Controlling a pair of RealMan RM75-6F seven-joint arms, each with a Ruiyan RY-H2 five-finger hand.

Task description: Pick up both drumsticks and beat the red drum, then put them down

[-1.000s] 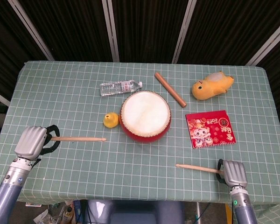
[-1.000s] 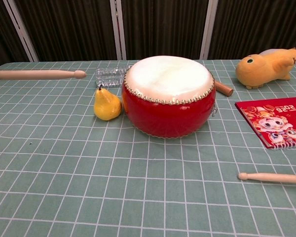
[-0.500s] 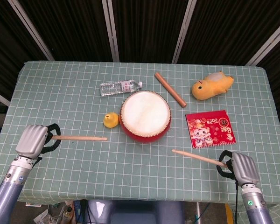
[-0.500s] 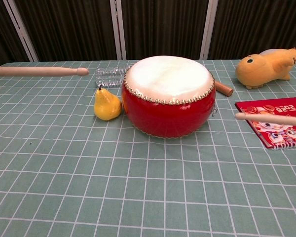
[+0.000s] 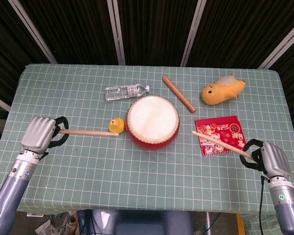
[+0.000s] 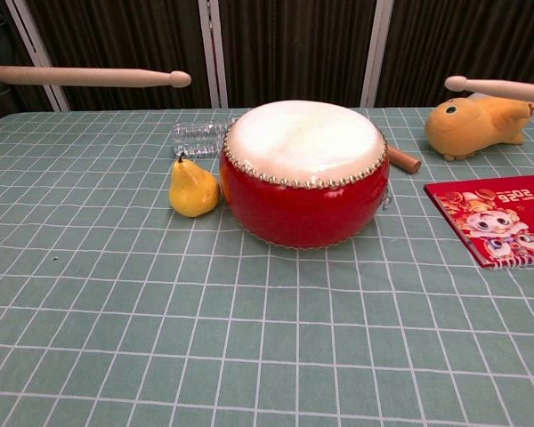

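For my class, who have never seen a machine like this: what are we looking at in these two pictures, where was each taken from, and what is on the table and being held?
This is a two-armed robot with human-like hands, steered remotely by a person. One picture looks down from its head, the other looks forward from its chest. Its left hand holds a pale wooden drumstick, and its right hand holds a second wooden drumstick; both sticks are raised above the green checked tablecloth. In the middle sits a round red drum with a white skin. Around it lie a yellow toy pear, a clear plastic bottle, a brown wooden rod, a yellow plush animal and a red printed booklet.
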